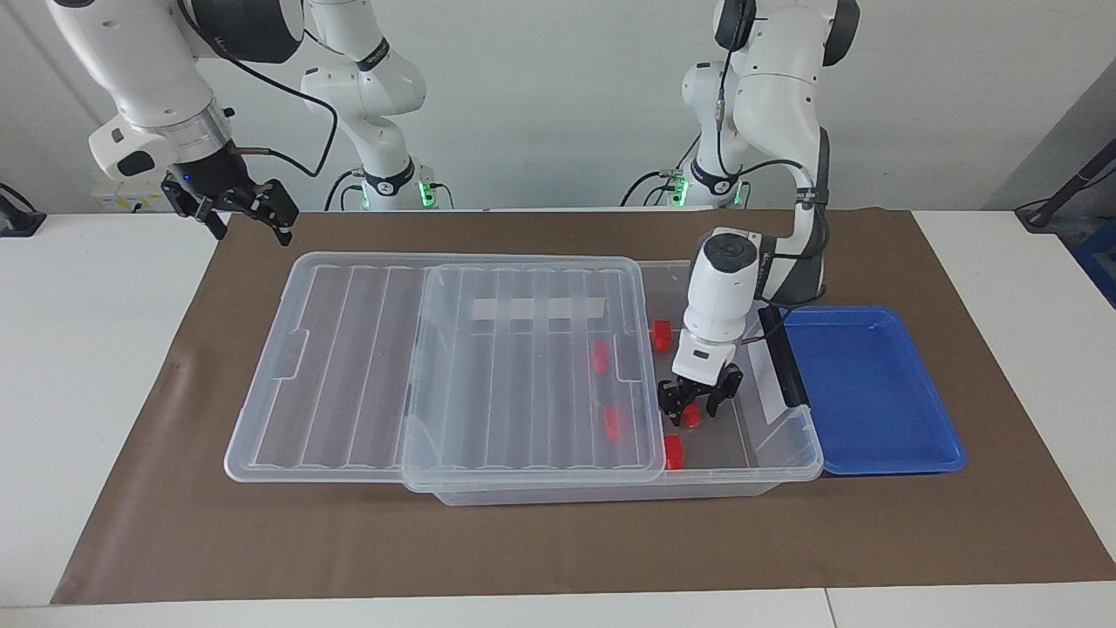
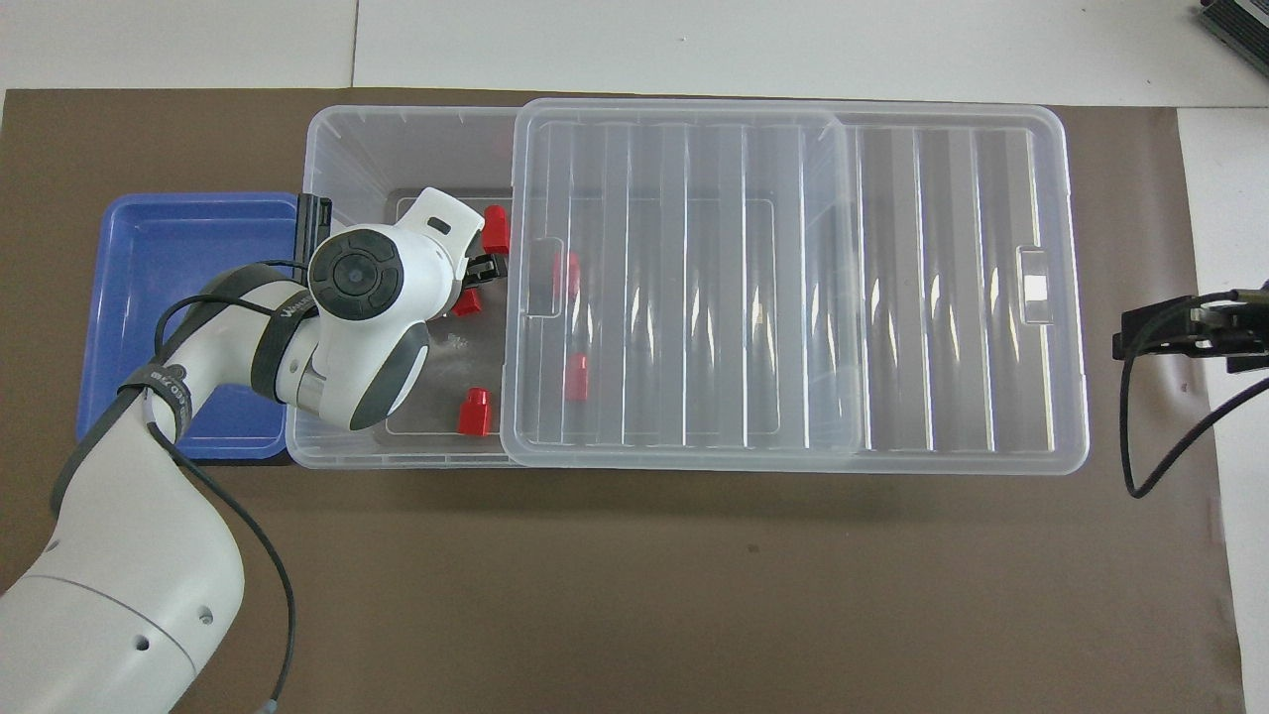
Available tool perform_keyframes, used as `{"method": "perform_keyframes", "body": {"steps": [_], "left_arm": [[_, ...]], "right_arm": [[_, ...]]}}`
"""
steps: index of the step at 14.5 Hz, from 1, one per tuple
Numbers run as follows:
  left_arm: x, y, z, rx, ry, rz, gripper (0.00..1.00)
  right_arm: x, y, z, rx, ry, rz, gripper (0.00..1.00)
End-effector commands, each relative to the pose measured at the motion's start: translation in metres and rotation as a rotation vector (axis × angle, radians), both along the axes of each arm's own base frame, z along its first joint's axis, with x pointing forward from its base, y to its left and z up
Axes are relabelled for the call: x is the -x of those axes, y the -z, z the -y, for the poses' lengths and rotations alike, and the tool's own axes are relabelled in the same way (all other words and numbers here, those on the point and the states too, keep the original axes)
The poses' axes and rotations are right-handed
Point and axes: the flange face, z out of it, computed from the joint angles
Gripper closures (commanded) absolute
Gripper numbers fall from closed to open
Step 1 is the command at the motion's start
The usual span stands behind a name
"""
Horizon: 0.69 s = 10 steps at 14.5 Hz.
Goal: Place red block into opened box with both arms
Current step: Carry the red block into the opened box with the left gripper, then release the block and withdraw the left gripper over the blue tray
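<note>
The clear box lies on the brown mat, its ribbed lid slid toward the right arm's end, so the end by the blue tray is uncovered. My left gripper reaches down into that uncovered end with its fingers open. A red block sits on the box floor just under them. Two more red blocks lie in the uncovered part, and two show through the lid. My right gripper hangs open over the mat's edge at the right arm's end, waiting.
A shallow blue tray with nothing in it stands against the box's black-handled end. The lid's overhanging half covers the mat toward the right arm's end. White table surrounds the brown mat.
</note>
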Motion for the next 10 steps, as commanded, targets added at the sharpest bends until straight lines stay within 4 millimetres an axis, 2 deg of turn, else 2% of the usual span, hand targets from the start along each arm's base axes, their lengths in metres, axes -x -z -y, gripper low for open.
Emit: {"method": "perform_keyframes", "body": {"steps": [1, 4, 7, 9, 10], "left_arm": [[0.01, -0.044, -0.003, -0.043, -0.034, -0.013, 0.0], [0.021, -0.085, -0.011, -0.05, -0.104, -0.032, 0.0], [0.027, -0.103, -0.011, -0.025, -0.253, -0.024, 0.0], [0.031, -0.112, -0.014, -0.032, -0.273, -0.033, 0.0], [0.034, -0.126, -0.019, -0.038, -0.274, -0.031, 0.0]], "right_arm": [[0.002, -0.002, 0.0, -0.011, -0.019, -0.002, 0.0], [0.002, -0.002, 0.0, -0.008, -0.025, -0.003, 0.0], [0.002, -0.002, -0.001, -0.009, -0.026, -0.004, 0.0], [0.003, -0.001, 0.0, -0.01, -0.025, -0.009, 0.0], [0.003, -0.002, 0.0, -0.009, -0.025, -0.007, 0.0]]}}
